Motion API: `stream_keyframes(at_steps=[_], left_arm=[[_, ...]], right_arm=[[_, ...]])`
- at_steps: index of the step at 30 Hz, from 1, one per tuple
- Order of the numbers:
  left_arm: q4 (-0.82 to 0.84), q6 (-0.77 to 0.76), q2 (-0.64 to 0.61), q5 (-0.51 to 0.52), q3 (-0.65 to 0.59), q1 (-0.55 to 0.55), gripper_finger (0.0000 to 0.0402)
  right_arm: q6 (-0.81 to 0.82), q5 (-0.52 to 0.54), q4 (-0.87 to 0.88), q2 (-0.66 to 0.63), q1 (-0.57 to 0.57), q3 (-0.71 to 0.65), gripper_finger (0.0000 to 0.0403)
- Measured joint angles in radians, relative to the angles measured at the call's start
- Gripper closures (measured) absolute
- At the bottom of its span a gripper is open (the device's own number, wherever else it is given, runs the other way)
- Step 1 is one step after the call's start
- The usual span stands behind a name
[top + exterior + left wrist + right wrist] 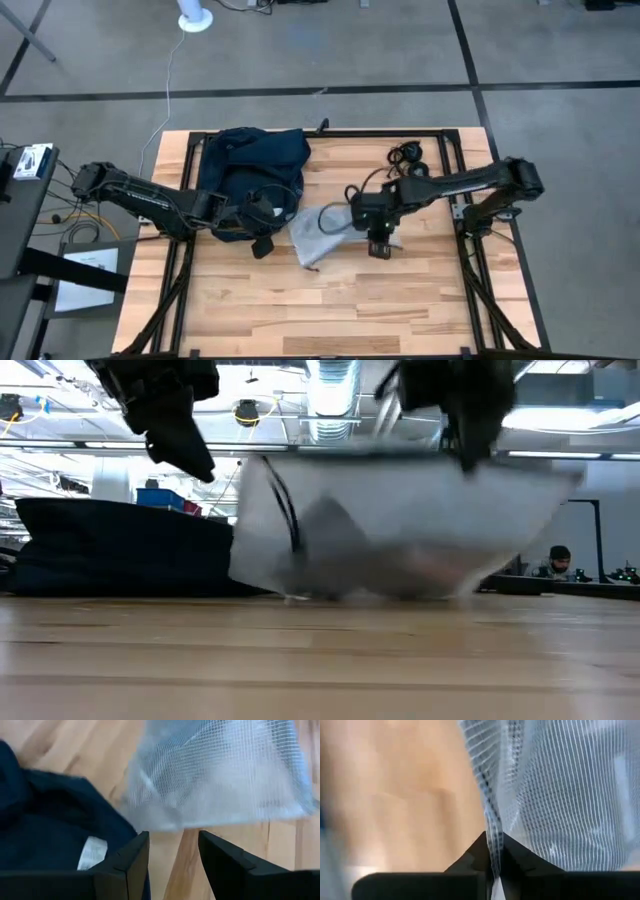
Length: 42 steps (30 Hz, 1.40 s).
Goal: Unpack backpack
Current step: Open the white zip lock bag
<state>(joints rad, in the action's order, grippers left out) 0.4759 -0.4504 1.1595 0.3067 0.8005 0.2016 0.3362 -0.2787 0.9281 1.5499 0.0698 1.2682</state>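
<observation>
Table (400, 300): light wood planks, dark frame. On it: backpack (250, 165), dark navy, slumped at far left; white mesh bag (315, 235) beside it, centre; black cable coil (408, 153) at far right.

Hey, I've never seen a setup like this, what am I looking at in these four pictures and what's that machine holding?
It is a robot with two dark arms at a wooden table, unpacking a bag. One picture looks straight down from above, one looks level across the tabletop, and two come from cameras on the arms' wrists.

On the table lies a dark navy backpack. Beside it is a see-through white mesh pouch. Some black cables lie near the far edge.

The right end effector is pinched shut on the mesh pouch's edge, lifting it; its lower part seems to touch the wood. The left end effector is open and holds nothing, by the backpack's edge. A person sits far off in the room.
</observation>
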Motion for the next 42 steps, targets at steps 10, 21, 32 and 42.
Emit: stream_keyframes(at_steps=[10,21,32,42], left_arm=[[-0.195,0.134,0.0,0.013,0.0,0.019,0.0244],[-0.161,0.184,0.044,0.05,0.001,0.0,0.0239],[-0.36,0.376,0.205,0.115,0.001,-0.012,0.0195],[-0.419,0.408,0.266,0.188,0.0,-0.074,0.0192]], right_arm=[[0.127,-0.072,-0.039,-0.145,-0.011,0.069,0.0401],[0.048,-0.059,0.041,-0.12,0.022,0.069,0.0402],[0.045,-0.061,-0.041,-0.121,0.062,0.069,0.0403],[0.045,-0.065,-0.04,-0.121,0.095,0.069,0.0403]])
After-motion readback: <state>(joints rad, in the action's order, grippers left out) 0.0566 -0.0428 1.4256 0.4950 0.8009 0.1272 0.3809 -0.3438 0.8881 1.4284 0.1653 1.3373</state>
